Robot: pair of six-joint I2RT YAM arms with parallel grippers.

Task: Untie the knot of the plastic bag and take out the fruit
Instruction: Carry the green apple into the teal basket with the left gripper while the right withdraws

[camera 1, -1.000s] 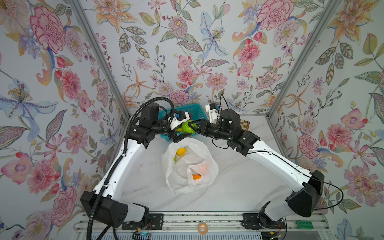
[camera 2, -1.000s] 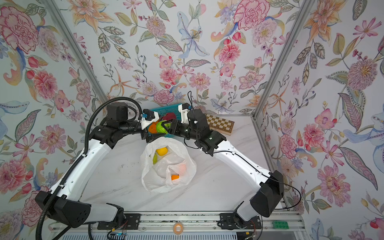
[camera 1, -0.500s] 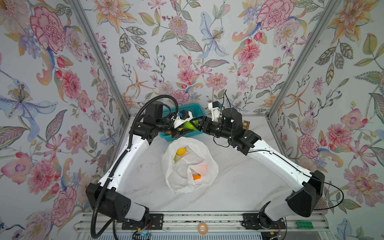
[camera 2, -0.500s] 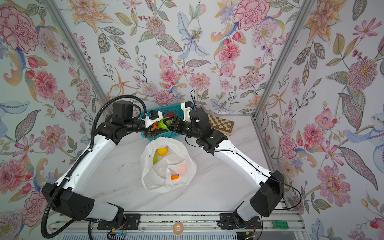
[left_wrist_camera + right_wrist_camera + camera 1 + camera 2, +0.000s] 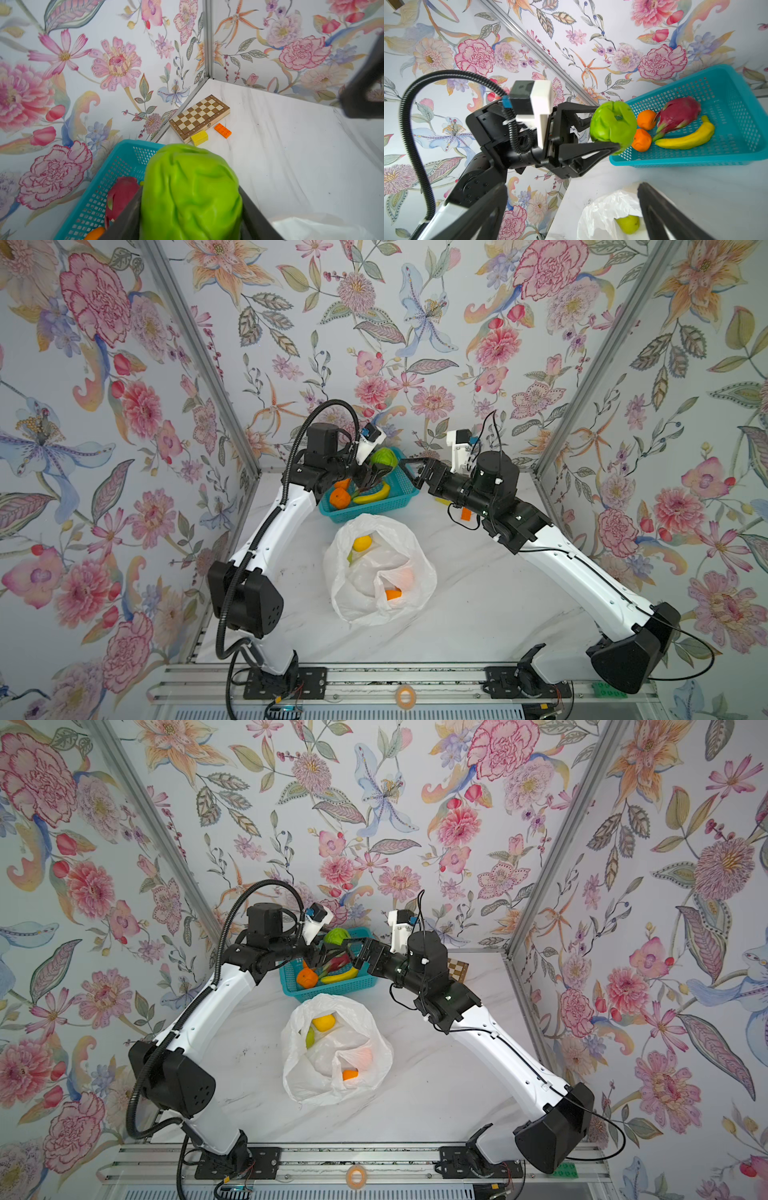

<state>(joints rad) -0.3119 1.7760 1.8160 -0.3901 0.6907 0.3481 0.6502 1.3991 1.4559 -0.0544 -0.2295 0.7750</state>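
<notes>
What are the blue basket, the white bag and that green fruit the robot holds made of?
The basket looks like rigid moulded plastic, going by its even grid of holes and slight sheen. The bag is thin plastic film: crinkled and translucent, with coloured shapes showing through. The green fruit is probably a plastic or rubber imitation, given its uniform colour, waxy gloss and smooth moulded creases, though that's not certain.

White arm links, black joints, corrugated cable
</notes>
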